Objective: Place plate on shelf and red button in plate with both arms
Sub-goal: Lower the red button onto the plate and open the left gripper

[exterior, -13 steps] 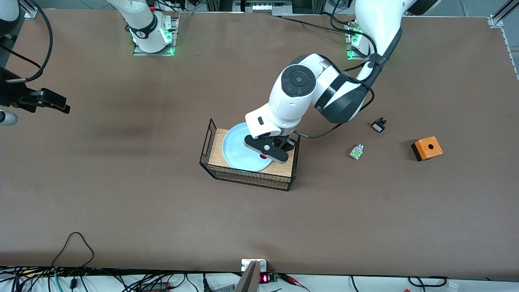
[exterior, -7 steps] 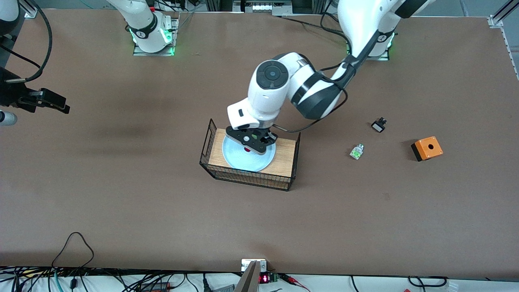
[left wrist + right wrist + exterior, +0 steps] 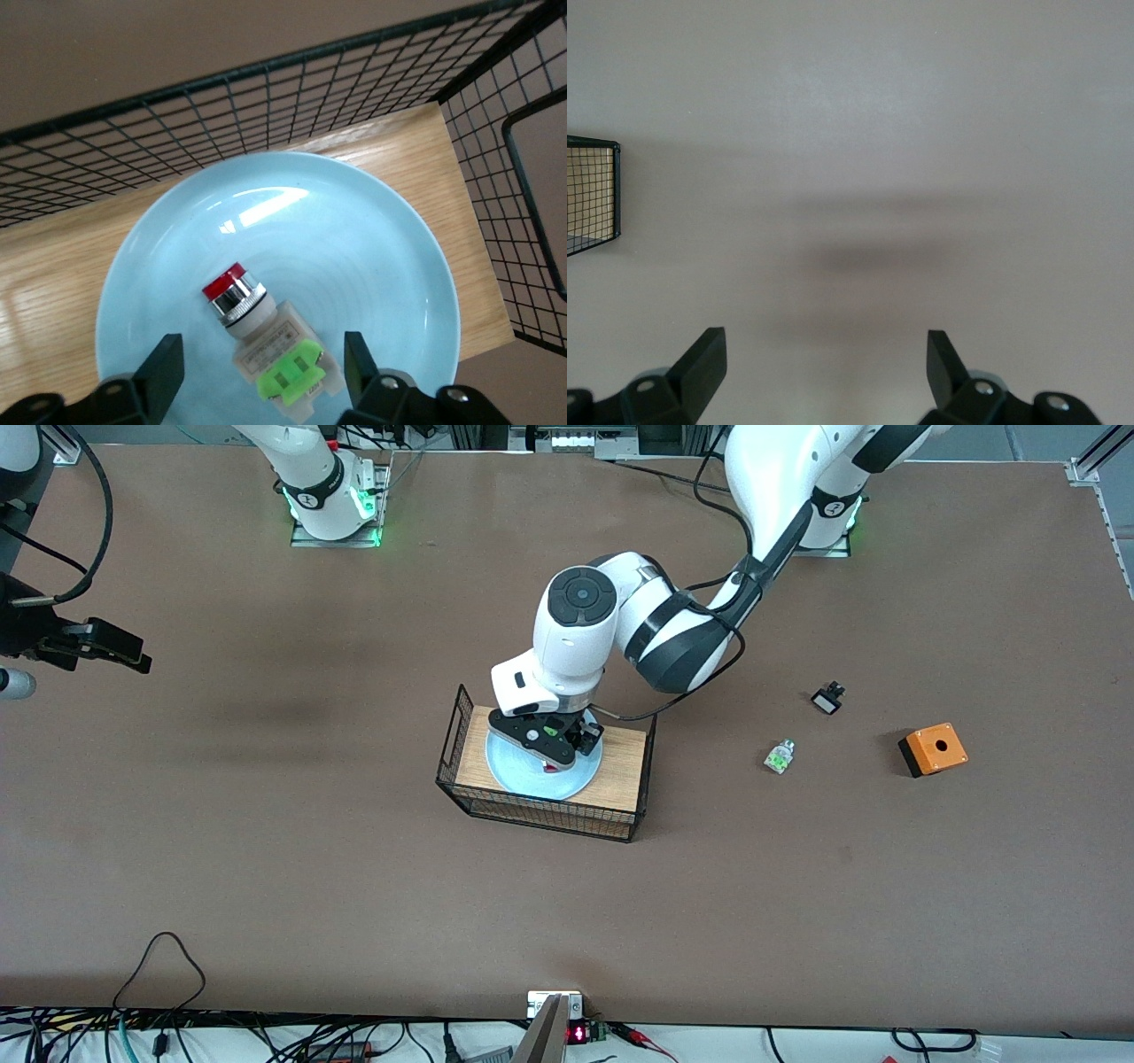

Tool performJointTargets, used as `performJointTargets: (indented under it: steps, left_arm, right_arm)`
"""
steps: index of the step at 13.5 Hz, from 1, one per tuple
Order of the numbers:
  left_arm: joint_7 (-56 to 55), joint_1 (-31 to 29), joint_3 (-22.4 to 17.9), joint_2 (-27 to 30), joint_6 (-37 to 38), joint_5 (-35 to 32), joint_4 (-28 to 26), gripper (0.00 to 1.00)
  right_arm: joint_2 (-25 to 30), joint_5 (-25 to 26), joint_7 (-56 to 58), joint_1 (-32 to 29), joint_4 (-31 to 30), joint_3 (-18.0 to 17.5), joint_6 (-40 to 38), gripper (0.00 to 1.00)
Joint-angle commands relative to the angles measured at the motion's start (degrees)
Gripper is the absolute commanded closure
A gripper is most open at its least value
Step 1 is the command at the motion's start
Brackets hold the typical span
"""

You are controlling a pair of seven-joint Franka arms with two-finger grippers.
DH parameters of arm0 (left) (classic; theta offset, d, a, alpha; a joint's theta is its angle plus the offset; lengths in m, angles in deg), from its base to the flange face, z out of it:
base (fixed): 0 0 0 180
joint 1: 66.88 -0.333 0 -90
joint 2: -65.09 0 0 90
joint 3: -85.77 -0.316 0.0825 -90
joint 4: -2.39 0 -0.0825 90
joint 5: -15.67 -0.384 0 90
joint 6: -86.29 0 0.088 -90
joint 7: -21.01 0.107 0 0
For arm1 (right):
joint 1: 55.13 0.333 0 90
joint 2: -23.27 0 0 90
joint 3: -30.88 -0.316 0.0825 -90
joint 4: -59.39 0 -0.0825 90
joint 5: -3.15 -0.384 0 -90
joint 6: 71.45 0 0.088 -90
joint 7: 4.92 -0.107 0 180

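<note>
The pale blue plate lies on the wooden floor of a black wire basket at the middle of the table. The red button lies on the plate, red cap at one end, green clip at the other; it shows in the front view too. My left gripper is low over the plate, open, one finger on each side of the button with a gap on both sides; it also shows in the front view. My right gripper is open and empty over bare table; it also shows in the front view.
The basket's wire walls rise close around the plate. Toward the left arm's end lie a white-and-green part without a red cap, a small black-and-white part and an orange box with a hole. The right arm waits.
My left gripper has moved over the plate toward the right arm's end and stands over its middle. The red button now lies on the plate between open fingers. The right arm has not moved.
</note>
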Motion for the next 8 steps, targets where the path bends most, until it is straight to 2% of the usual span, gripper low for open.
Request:
performJointTargets:
  steps: [1,5,8]
  left_arm:
    - [-2.5,-0.7,-0.2,5.0,7.4,-1.4,0.3,0.00]
    - [-1.7,-8.9,0.0,13.3,22.8,-1.8,0.3,0.00]
    - [-1.6,-12.9,-0.1,17.0,27.3,-1.5,0.3,0.00]
  right_arm:
    - [1.1,0.6,-0.1,-0.1,-0.3,0.0,-0.4,0.00]
    - [1.1,0.2,-0.2,-0.2,-0.3,0.1,-0.4,0.00]
    - [1.1,0.2,-0.2,-0.2,-0.3,0.1,-0.4,0.00]
